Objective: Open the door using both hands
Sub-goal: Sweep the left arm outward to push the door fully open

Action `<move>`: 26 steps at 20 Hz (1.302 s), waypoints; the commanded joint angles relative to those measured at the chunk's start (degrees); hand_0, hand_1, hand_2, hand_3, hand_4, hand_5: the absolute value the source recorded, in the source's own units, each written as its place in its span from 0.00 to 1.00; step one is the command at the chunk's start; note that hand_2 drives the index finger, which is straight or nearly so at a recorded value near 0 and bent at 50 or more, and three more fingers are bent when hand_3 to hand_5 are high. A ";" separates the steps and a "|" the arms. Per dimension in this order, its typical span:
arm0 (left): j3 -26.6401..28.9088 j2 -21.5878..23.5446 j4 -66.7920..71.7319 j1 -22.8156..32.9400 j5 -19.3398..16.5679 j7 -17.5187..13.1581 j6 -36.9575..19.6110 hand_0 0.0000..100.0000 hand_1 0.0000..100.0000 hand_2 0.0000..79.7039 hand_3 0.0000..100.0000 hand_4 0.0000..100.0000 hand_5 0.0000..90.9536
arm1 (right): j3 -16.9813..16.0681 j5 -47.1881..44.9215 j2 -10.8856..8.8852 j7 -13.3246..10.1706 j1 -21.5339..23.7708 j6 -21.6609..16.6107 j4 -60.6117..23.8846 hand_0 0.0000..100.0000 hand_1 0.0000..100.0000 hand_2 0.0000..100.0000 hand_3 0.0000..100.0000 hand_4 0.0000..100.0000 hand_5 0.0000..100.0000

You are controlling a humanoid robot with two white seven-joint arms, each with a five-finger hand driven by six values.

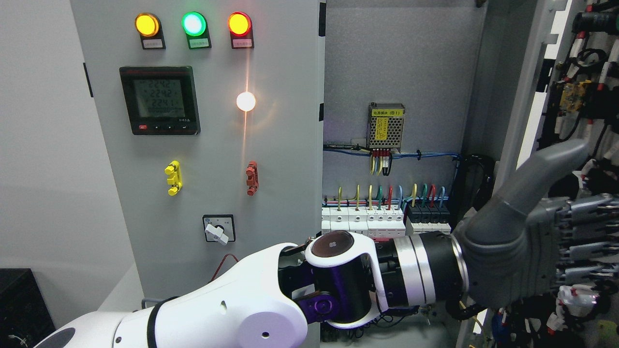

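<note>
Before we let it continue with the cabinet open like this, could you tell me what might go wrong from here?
1. The left robot hand sits right by the open right door, whose inner side carries exposed wiring; the fingers could snag a cable.
2. The forearm crosses in front of the breaker row and may knock a switch.
3. The left door is shut, and the right arm is not visible.

Glossy white moulded left arm shell (217,309), black seam band near lower end, small dark holes and round boss on side. Black elbow joint with purple metallic disc, dark round cap on top. Silver ring then black cylindrical wrist. Matte grey left hand (527,241): smooth rubbery thumb, segmented mechanical grey fingers (585,232).
</note>
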 commanded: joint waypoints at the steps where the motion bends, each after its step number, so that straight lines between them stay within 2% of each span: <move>1: -0.81 -7.93 6.84 -2.07 0.05 -0.24 -0.04 0.00 0.00 0.00 0.00 0.00 0.00 | 0.00 0.01 0.00 0.01 0.00 0.01 0.01 0.00 0.00 0.00 0.00 0.00 0.00; 13: -2.48 -14.62 16.08 -4.36 0.05 -0.24 0.31 0.00 0.00 0.00 0.00 0.00 0.00 | 0.00 0.01 0.00 0.01 0.00 0.01 0.01 0.00 0.00 0.00 0.00 0.00 0.00; 26: -3.18 -14.97 16.61 -5.33 0.14 -0.32 0.31 0.00 0.00 0.00 0.00 0.00 0.00 | 0.00 -0.08 0.00 0.01 0.00 0.01 0.01 0.00 0.00 0.00 0.00 0.00 0.00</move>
